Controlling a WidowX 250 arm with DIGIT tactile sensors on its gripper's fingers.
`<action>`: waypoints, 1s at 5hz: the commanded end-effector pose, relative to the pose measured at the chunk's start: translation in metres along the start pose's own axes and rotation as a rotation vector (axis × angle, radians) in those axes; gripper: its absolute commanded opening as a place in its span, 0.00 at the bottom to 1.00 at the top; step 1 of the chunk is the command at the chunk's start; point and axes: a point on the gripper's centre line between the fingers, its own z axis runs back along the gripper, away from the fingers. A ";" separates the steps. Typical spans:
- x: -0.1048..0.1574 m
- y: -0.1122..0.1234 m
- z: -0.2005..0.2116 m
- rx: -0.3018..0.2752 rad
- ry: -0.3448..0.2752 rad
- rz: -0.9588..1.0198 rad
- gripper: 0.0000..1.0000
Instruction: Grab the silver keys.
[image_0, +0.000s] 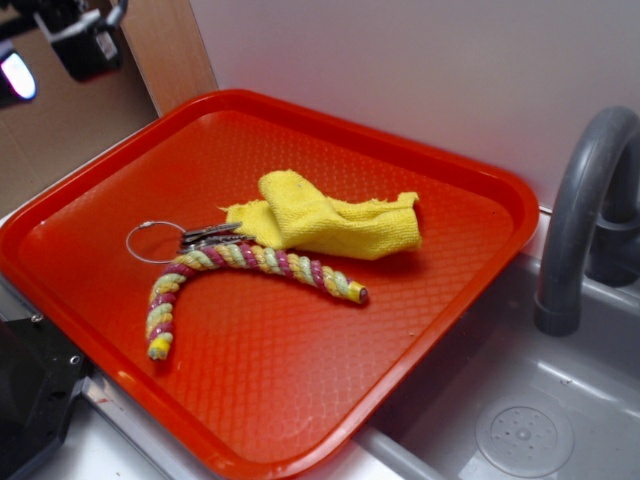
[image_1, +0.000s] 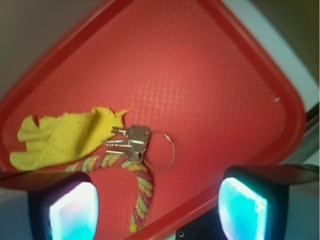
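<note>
A red plastic tray (image_0: 420, 330) with a textured floor sits beside a grey sink (image_0: 520, 420) and its curved grey faucet (image_0: 585, 200). In the exterior view, the silver keys (image_0: 207, 236) lie left of the tray's centre, their blades pointing toward 3 o'clock and their thin wire ring (image_0: 150, 240) lying flat on the tray floor at 9 o'clock from them. A crumpled yellow cloth (image_0: 325, 218) lies at 2 o'clock from the keys, its near edge touching or just overlapping the key tips; which, the views do not settle. A striped pink, yellow and green rope (image_0: 235, 270) arcs beside the keys at their 6 o'clock, its crown touching them, one end trailing toward the tray's near left edge and the other ending right of centre.

The wrist view looks down on the same group, with the keys (image_1: 131, 141) near mid-frame, the cloth (image_1: 65, 137) at 9 o'clock from them, the rope (image_1: 140, 185) at 6 o'clock and the ring (image_1: 160, 151) at 3 o'clock. The gripper (image_1: 157, 210) hangs above the tray, well apart from the keys, jaws spread wide and holding nothing, its two glowing fingertips (image_1: 75, 212) framing the lower corners.
</note>
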 end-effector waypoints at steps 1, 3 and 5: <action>0.003 0.024 -0.040 0.052 -0.097 -0.016 1.00; -0.002 0.009 -0.099 0.079 -0.124 -0.106 1.00; 0.010 0.006 -0.138 0.157 -0.156 -0.171 1.00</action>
